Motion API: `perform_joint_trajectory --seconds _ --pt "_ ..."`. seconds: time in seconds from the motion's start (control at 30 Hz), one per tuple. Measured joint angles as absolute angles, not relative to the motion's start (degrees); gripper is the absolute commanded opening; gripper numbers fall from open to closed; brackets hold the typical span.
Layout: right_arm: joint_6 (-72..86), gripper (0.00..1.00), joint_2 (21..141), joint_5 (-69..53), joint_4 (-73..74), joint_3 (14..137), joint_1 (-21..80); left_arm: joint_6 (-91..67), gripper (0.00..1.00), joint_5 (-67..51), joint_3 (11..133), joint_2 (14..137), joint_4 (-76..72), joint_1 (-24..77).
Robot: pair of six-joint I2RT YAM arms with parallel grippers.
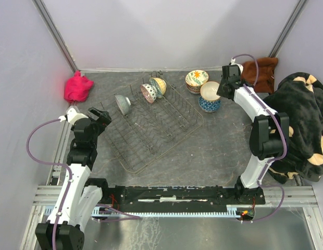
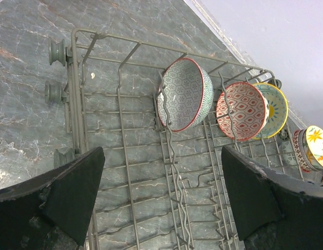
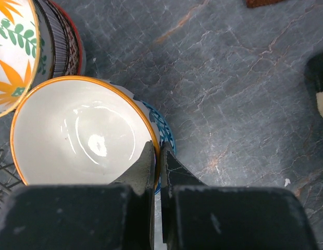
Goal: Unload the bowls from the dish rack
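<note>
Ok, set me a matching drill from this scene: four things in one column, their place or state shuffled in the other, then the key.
Column one
1. pink cloth
2. white bowl
3. red-patterned bowl
4. left gripper

Column two
A. standing on edge in the rack
B. open, holding nothing
C. on the table, far left corner
D. rim pinched by the right gripper

Pairs: 1-C, 2-D, 3-A, 4-B
</note>
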State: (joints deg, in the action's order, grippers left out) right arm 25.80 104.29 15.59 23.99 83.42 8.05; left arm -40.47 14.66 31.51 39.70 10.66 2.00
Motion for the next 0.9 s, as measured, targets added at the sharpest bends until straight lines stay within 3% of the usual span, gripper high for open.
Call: perform_joint_trajectory --seconds 0.9 --pt "27.4 0.01 104.3 13.7 21.8 77.9 7.7 -40.5 0.99 14.6 30.9 38.8 10.5 2.0"
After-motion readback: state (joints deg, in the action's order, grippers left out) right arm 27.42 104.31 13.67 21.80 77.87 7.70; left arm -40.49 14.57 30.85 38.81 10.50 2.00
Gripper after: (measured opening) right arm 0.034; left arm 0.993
